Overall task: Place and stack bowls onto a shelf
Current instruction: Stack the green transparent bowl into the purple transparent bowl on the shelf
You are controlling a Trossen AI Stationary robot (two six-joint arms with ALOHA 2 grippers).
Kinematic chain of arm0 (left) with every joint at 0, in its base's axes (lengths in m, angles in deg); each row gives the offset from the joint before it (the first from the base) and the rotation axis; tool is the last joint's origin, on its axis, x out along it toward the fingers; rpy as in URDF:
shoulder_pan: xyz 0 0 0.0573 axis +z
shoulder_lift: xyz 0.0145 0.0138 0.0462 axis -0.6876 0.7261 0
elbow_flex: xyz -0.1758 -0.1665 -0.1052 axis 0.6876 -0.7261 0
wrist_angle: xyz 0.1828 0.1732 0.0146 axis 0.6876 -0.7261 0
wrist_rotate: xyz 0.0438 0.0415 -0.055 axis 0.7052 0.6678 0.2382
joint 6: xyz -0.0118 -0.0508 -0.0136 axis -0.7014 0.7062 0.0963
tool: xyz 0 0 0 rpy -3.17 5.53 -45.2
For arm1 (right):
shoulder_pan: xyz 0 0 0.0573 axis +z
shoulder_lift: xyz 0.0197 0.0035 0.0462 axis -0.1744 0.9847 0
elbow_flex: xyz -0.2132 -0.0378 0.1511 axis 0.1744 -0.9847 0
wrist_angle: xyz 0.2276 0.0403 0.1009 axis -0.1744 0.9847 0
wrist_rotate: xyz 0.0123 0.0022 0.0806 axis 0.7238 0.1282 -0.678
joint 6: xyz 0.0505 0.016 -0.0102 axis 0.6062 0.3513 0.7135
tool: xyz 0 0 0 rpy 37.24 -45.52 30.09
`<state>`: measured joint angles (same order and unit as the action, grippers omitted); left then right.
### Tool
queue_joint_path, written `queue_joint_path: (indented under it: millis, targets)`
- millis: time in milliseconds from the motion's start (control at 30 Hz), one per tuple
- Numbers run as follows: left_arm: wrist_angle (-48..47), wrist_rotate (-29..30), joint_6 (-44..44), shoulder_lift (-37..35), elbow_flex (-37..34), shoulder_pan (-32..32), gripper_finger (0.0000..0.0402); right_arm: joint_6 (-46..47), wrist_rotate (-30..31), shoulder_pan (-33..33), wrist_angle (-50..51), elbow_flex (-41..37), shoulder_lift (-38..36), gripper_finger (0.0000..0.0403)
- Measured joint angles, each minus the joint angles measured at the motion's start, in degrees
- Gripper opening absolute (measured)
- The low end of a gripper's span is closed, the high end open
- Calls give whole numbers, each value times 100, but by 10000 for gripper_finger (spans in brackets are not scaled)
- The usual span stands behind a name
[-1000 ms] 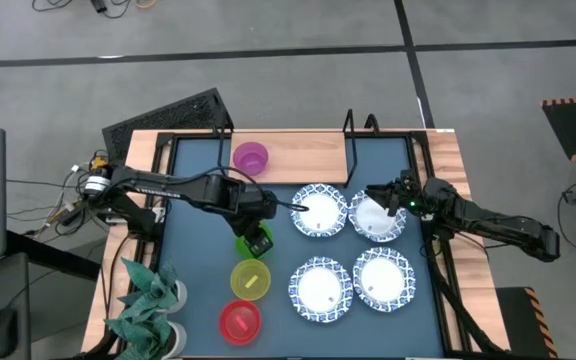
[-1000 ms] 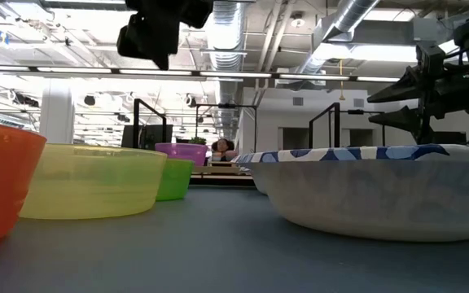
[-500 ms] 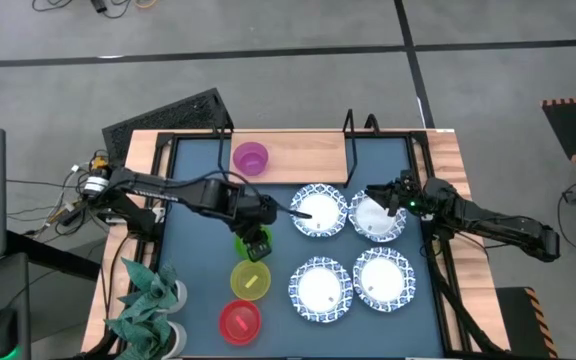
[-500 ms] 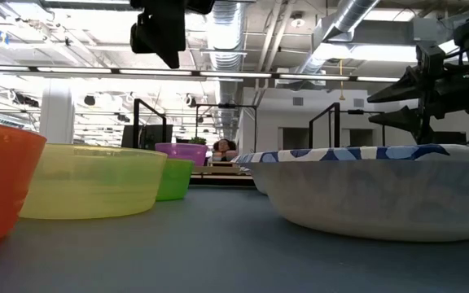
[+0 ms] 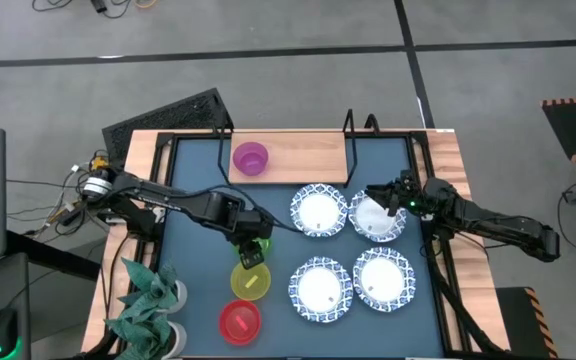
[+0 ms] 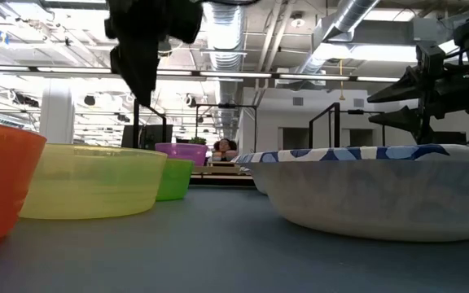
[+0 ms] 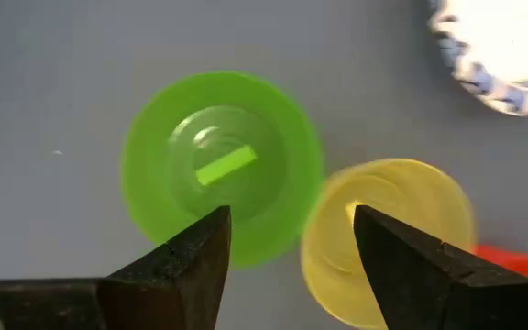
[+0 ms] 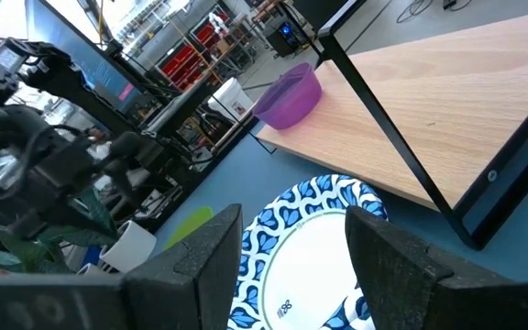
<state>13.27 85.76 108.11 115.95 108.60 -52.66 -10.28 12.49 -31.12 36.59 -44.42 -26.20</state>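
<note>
My left gripper (image 7: 287,229) hangs open above the green bowl (image 7: 223,165), its fingers over the rim on the side toward the yellow bowl (image 7: 388,238); the low view shows it well clear of both. Green, yellow (image 5: 251,282) and red (image 5: 239,320) bowls stand in a row on the blue tabletop. A purple bowl (image 5: 250,158) sits on the wooden shelf (image 5: 303,155). Several white bowls with blue rims stand to the right. My right gripper (image 8: 291,266) waits open above the far right white bowl (image 5: 378,218).
A potted plant (image 5: 148,300) stands at the near left corner, beside the red bowl. The shelf's black frame end (image 5: 349,150) rises at its right. Bare wood lies on the shelf to the right of the purple bowl.
My left gripper has sunk toward the green bowl and shifted a little toward the table's near edge, rolling its wrist as it went. The bowls have stayed where they were.
</note>
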Motion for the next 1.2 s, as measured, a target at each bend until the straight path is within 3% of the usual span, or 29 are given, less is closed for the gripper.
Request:
queue_joint_path:
  millis: [367,800,1033,1200]
  targets:
    - [106,199,737,0,-1010,156,216,2,0,0,2,0,1,220]
    - [289,676,633,39,-1282,503,216,2,28,0,3,0,0,220]
    - [907,151,609,44,-1799,689,212,61,31,0,4,0,0,220]
    - [1012,-15,735,44,-1872,714,171,95,35,-2,4,0,0,220]
